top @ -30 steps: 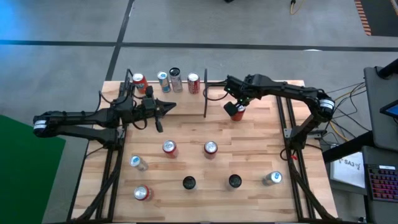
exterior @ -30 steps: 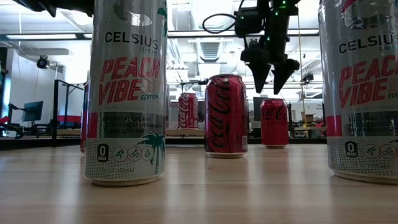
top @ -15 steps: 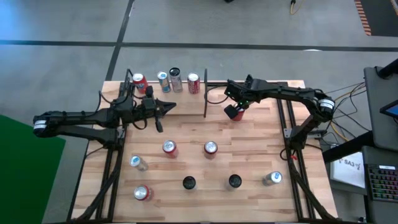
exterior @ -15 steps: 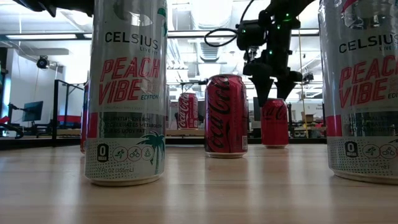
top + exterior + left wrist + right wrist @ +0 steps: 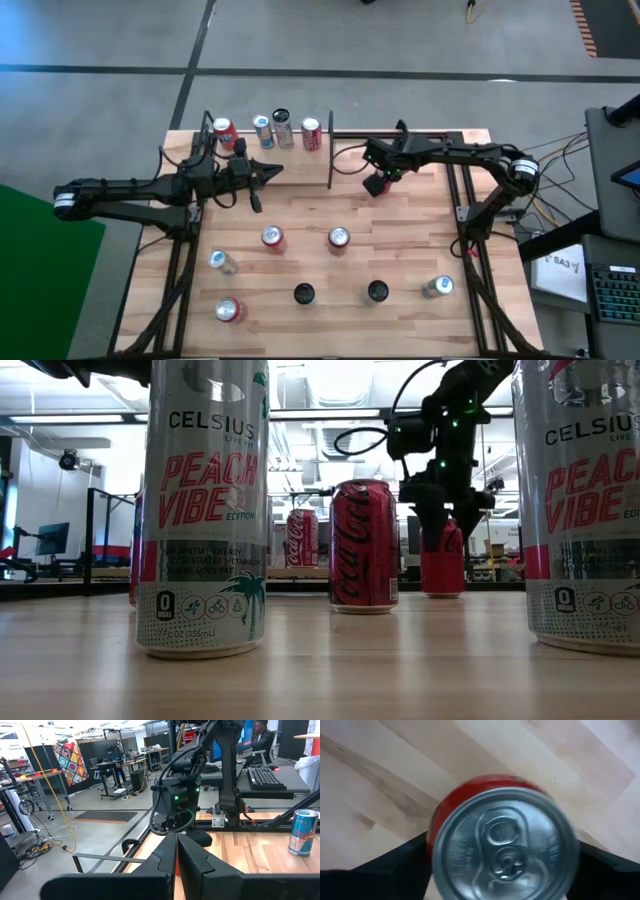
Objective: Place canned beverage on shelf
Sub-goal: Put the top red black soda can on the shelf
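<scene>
A red can (image 5: 502, 845) stands upright on the wood table, right of a black upright rod (image 5: 330, 150). My right gripper (image 5: 381, 178) points down over it, open, with one finger on either side of the can's upper part (image 5: 441, 535). On the shelf (image 5: 297, 142) along the table's far edge stand several cans (image 5: 283, 127). My left gripper (image 5: 272, 170) waits shut and level, left of the rod and above the table. In its wrist view it (image 5: 177, 851) faces the right arm. My right gripper comes at the red can from above, its dark fingers (image 5: 395, 867) flanking the can's rim on two opposite sides. I cannot tell whether they touch the can's wall. The can stands upright on the table.
Several more cans stand on the near half of the table, among them two red ones (image 5: 272, 237) (image 5: 338, 238) at mid-table and a silver one (image 5: 438, 287) near the right. Two tall cans (image 5: 205, 510) fill the low view's foreground. Black frame rails (image 5: 460, 200) run along the table's sides.
My right gripper has come down over the red can, from just above it until its fingers stand on either side of the can's upper part. The can has stayed where it was.
</scene>
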Tool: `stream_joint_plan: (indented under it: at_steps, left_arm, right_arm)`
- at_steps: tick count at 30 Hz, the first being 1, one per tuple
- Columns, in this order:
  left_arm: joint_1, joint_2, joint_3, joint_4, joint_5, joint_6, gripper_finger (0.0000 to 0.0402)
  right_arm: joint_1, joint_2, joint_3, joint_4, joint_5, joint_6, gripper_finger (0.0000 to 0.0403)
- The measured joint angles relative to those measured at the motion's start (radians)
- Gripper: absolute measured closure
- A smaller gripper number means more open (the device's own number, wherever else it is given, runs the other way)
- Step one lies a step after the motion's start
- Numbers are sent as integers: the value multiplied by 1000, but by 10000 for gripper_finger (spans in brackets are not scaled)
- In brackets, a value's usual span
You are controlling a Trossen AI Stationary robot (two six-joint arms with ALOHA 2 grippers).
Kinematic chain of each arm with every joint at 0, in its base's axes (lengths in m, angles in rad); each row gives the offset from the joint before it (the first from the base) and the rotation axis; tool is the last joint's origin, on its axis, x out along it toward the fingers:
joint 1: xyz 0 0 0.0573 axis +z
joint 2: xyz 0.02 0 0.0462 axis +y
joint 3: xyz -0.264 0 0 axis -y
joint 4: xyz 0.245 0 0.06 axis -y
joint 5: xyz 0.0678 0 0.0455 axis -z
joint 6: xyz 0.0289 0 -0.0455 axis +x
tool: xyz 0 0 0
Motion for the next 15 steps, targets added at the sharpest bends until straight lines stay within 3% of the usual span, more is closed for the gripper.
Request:
stream_joint_plan:
  at_steps: [4,15]
  left_arm:
    - [0,0,0,0,0,0,402]
    - [0,0,0,1,0,-10,402]
  right_arm:
    - [0,-2,-8,11,3,1,121]
    - [0,-31,42,7,3,-27,121]
